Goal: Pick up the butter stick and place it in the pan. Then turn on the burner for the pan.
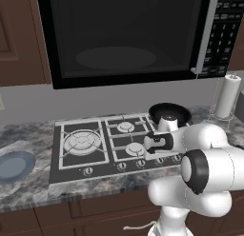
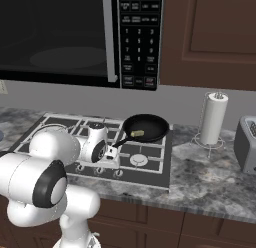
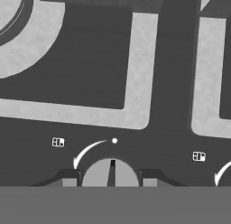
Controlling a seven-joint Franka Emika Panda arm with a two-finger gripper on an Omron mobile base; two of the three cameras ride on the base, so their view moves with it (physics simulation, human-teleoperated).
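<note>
Where the hand view looks straight down, the jaws [image 3: 111, 181] stand narrowed on either side of a round stove knob [image 3: 111, 174], their dark tips pinching it at its two flanks; a curved white arrow and a dot are printed just above it; grey grate bars [image 3: 135, 69] cross the dark cooktop beyond. From the right base view alone, the butter stick [image 2: 137, 134] lies inside the pan [image 2: 150, 125] on the rear right burner; the left base view shows the pan's rim [image 1: 169, 110] behind the wrist, and a blue-grey plate [image 1: 14, 165] on the countertop at far left.

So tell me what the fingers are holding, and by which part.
The gripper is closed on a round grey stove knob, one finger on either side.
</note>
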